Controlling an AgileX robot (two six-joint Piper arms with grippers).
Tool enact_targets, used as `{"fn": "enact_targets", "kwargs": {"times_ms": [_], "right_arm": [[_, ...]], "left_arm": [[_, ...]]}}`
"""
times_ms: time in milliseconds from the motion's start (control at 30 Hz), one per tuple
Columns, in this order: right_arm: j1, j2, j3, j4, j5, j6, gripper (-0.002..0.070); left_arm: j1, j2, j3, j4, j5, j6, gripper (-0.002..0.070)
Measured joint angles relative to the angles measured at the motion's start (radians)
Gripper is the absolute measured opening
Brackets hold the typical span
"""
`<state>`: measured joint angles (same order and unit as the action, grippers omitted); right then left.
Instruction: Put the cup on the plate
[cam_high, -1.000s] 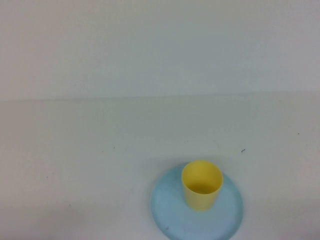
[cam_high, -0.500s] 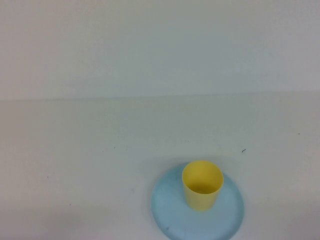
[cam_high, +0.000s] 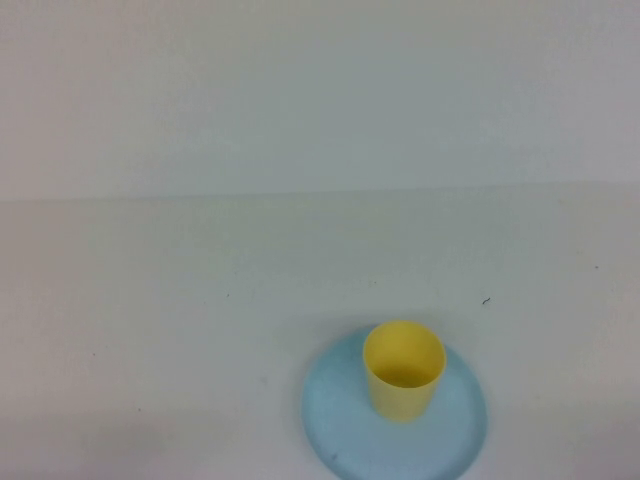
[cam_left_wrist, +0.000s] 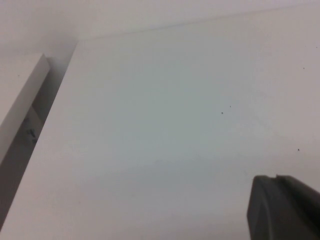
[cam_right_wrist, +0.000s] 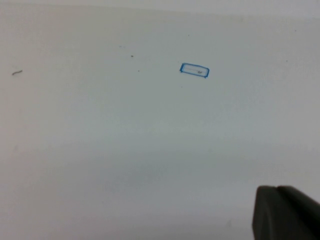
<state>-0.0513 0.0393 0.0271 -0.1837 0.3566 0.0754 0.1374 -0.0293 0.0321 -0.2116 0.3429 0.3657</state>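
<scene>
Cup (cam_high: 403, 368): upright on plate (cam_high: 340, 425); prob. light, stiff, slick plastic; grip opposite walls near rim. Left gripper (cam_left_wrist: 285, 207), right gripper (cam_right_wrist: 286, 212): both clenched, empty, over bare table (cam_high: 180, 300).

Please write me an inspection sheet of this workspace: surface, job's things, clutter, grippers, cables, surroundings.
Surface: white table, a few tiny dark specks.
Job's things: small yellow plastic cup stands upright on the round light-blue plate, toward its far side.
Clutter: small blue-outlined rectangular mark on the table.
Grippers: left gripper shut, over bare table; right gripper shut, over bare table; neither holds anything.
Cables: nothing seen.
Surroundings: plain white wall behind the table.
</scene>
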Motion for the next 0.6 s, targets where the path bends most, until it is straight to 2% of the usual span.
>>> {"fn": "enact_targets", "kwargs": {"times_ms": [600], "right_arm": [[0.0,0.0,0.0,0.038,-0.003,-0.002,0.0015]], "left_arm": [[0.0,0.0,0.0,0.0,0.0,-0.003,0.0001]]}}
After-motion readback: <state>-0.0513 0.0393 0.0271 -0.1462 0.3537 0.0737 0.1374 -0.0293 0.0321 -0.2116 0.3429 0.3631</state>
